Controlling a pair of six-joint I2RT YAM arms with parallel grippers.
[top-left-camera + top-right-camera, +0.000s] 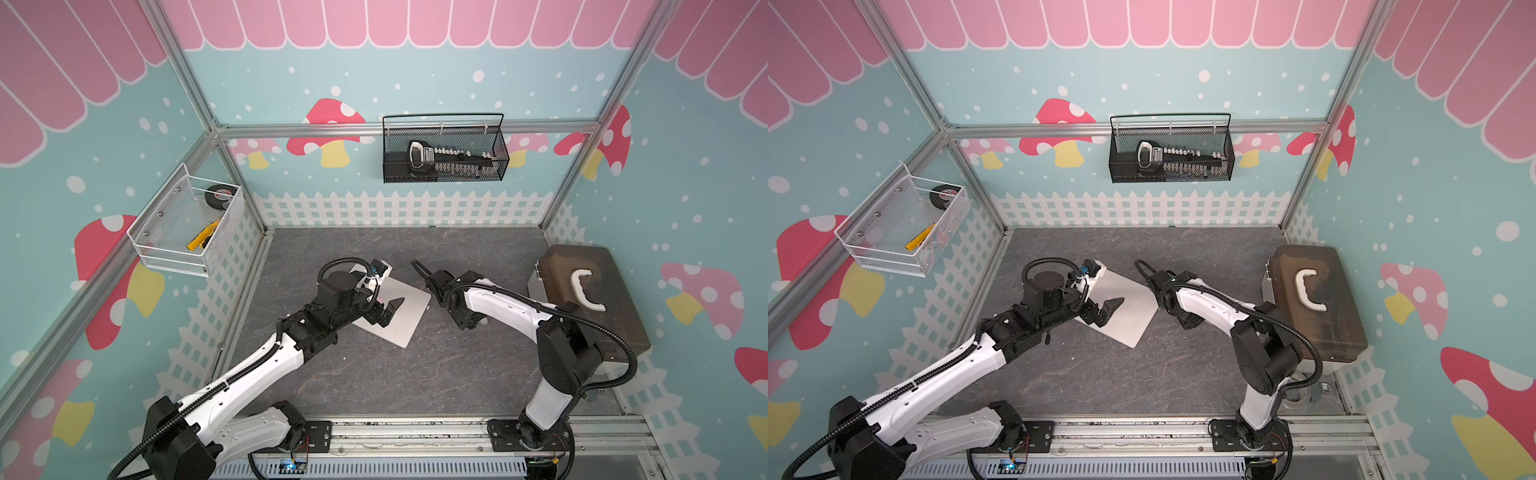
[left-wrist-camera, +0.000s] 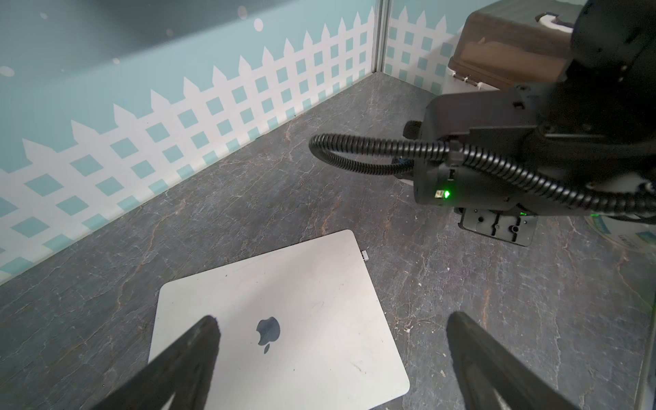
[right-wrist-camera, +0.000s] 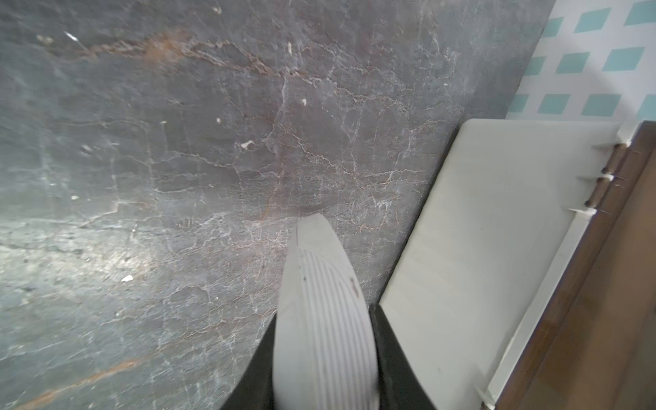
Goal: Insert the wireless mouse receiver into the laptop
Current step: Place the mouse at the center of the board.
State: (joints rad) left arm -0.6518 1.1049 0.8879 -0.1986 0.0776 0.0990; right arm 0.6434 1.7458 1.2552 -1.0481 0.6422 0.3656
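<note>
The laptop point(image 1: 405, 322) point(image 1: 1133, 320) lies shut on the dark tabletop, its silver lid and apple logo plain in the left wrist view point(image 2: 301, 294). The wireless mouse receiver point(image 2: 364, 254), a tiny pale stub, sticks out of the laptop's side edge near a far corner. My left gripper point(image 2: 333, 319) point(image 1: 388, 309) hovers open over the lid, holding nothing. To the laptop's right, my right gripper point(image 3: 324, 316) points down at the table. It is shut on a curved white wireless mouse with a ribbed face. In both top views its fingers are hidden under the wrist point(image 1: 457, 307).
A brown box with a white handle point(image 1: 590, 291) stands at the right wall, close beside my right arm; its pale side point(image 3: 497, 230) shows in the right wrist view. A white wire basket point(image 1: 183, 224) and a black mesh basket point(image 1: 444, 149) hang on the walls.
</note>
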